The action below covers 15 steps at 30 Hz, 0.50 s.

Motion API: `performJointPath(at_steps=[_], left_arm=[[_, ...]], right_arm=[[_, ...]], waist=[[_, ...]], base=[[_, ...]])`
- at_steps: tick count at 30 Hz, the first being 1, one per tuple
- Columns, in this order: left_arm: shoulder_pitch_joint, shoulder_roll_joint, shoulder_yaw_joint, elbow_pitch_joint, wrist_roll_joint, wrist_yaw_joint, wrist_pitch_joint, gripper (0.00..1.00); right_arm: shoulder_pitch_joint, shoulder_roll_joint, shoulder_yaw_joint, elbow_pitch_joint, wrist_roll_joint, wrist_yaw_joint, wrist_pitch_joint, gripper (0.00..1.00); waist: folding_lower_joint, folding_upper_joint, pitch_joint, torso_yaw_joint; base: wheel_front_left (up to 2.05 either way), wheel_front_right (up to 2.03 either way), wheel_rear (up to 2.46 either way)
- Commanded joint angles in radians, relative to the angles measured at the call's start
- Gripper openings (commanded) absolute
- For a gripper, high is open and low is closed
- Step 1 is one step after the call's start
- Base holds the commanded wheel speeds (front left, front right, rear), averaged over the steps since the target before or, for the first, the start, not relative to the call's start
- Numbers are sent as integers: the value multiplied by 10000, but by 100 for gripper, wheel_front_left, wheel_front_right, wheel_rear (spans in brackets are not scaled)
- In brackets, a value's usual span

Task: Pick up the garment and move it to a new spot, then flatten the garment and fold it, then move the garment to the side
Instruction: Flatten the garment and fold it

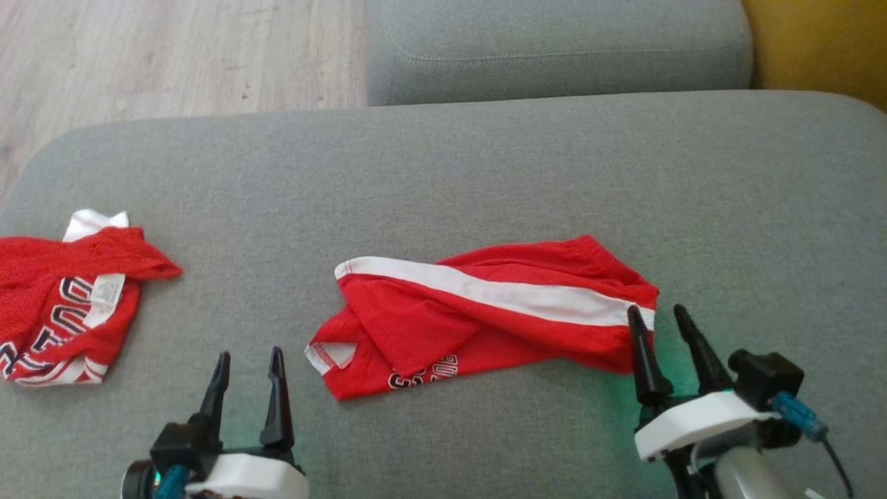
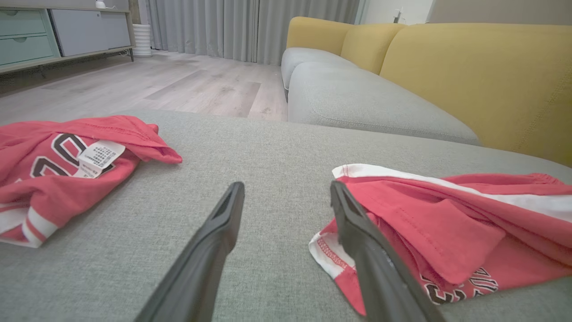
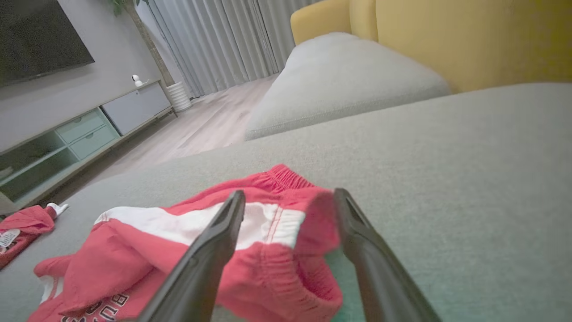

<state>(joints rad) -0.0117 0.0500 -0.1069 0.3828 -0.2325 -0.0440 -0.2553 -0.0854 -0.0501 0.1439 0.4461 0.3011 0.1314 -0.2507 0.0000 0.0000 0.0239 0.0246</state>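
Observation:
The garment, red shorts with a white side stripe and dark lettering, lies crumpled in the middle of the grey sofa cushion. My right gripper is open at its right end. In the right wrist view the elastic waistband lies between the spread fingers of the right gripper. My left gripper is open and holds nothing, a little left of the garment's lower left corner. In the left wrist view that white-hemmed corner sits just beside the right finger of the left gripper.
A second red garment with a white label and dark lettering lies at the cushion's left edge. Behind the cushion sit another grey seat and a yellow backrest. Wooden floor shows at the far left.

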Motion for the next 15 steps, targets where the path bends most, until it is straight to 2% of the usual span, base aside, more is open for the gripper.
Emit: performJointPath(at_steps=[1,7,14,15], left_arm=[[-277,6,168,-321,-90,48,-64,100],[-357,5,-54,-329,-181,133,-64,100],[-412,4,-192,-360,-251,201,-64,100],[-409,4,-199,-363,-261,206,-64,100]], right_arm=[[-110,-14,350,-126,370,-7,-111,100],[-353,-297,1100,297,1645,-7,-111,100],[-605,-633,1582,383,2379,-7,-111,100],[-616,-663,1624,365,2448,-7,-111,95]], waist=[[0,0,49,44],[0,0,190,172],[0,0,311,262],[0,0,317,260]], base=[[0,0,0],[0,0,0],[0,0,0],[0,0,0]])
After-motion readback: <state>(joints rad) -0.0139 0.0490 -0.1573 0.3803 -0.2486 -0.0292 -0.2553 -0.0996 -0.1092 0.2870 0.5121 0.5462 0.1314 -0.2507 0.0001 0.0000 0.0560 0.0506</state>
